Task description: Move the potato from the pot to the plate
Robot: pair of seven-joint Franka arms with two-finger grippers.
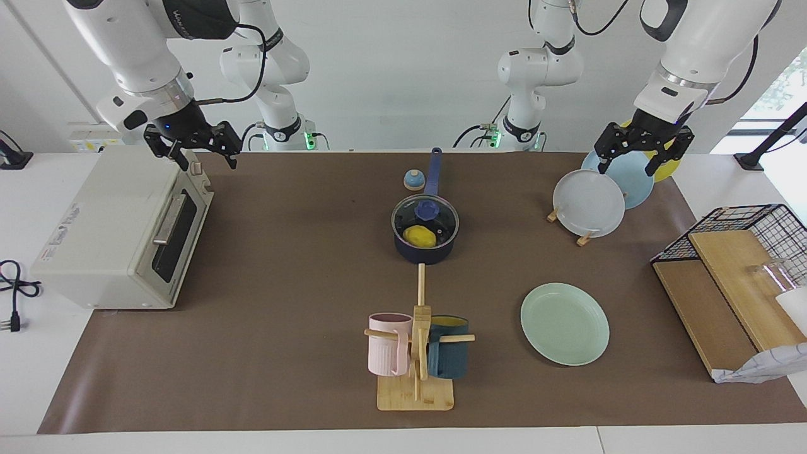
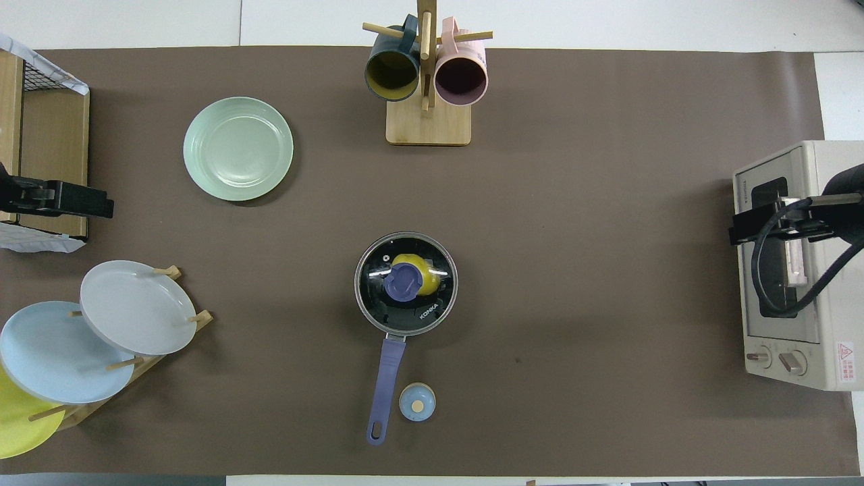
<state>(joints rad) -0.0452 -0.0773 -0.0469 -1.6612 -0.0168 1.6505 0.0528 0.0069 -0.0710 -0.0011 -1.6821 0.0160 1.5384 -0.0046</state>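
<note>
mug rack (image 1: 416, 353) foremost | plate (image 1: 565, 323) beside it, bare | potato (image 1: 420, 236) in pot (image 1: 425, 230) under glass lid (image 1: 426, 216) | left gripper (image 1: 638, 153) spread near plate rack, right gripper (image 1: 192, 150) spread over oven (image 1: 123, 230), both unladen | nothing done: lid off, lift potato, place on plate

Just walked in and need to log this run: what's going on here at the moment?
Nothing is being handled yet. The potato sits in the pot at mid-table, under a glass lid. The mint-green plate lies bare, farther from the robots, toward the left arm's end. Both arms wait with open grippers: the left gripper hangs near the plate rack, the right gripper over the toaster oven.
</note>
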